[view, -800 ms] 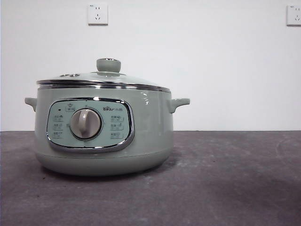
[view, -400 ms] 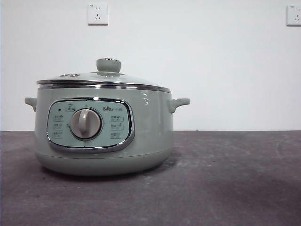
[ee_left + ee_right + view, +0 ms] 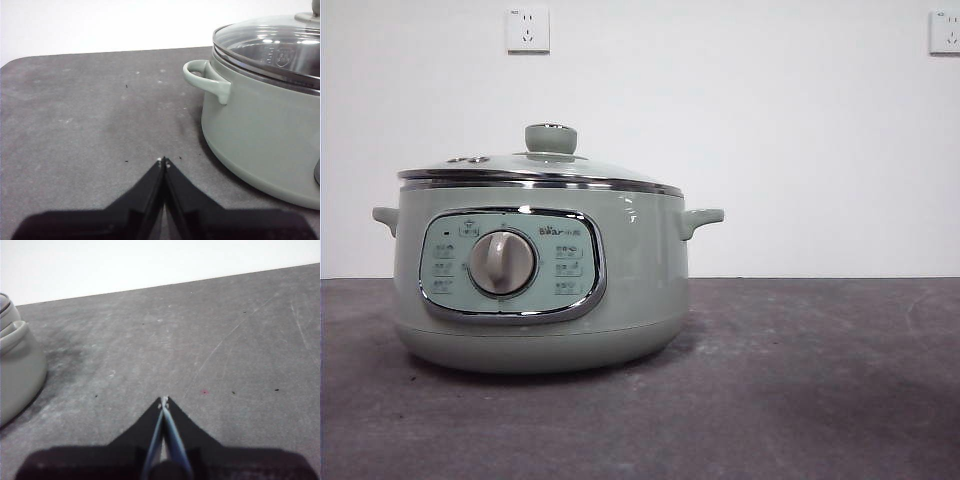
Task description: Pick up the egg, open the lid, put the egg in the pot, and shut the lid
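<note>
Sage-green and chrome fill the front view: the pot (image 3: 535,275) stands on the dark grey bench (image 3: 800,380), toward its left side, with the control panel (image 3: 510,265) and central dial (image 3: 502,263) facing the camera. The lid (image 3: 520,168) sits closed on the pot's rim, its pale green knob (image 3: 551,138) upright at the middle. One small side handle (image 3: 700,218) juts out on the right and another (image 3: 385,217) on the left. Behind the bench is a white wall with two sockets, one (image 3: 528,29) above the pot and one (image 3: 945,31) at the upper right corner. No arm shows in this view, and the egg is not visible in it.

From the left wrist, the left tool (image 3: 163,161) hangs above bare bench (image 3: 90,115) with its two black jaws pressed together, holding nothing. The pot (image 3: 260,130) is near it, one handle (image 3: 207,80) turned toward the tool, and the glass lid (image 3: 272,50) rests on the rim. The bench's rounded far corner shows against the wall.

From the right wrist, the right tool (image 3: 164,401) also has its jaws together and empty, above scuffed grey bench (image 3: 210,340). Only a sliver of the pot (image 3: 17,370) shows at the picture's edge, well apart from this tool. The egg appears in no view.
</note>
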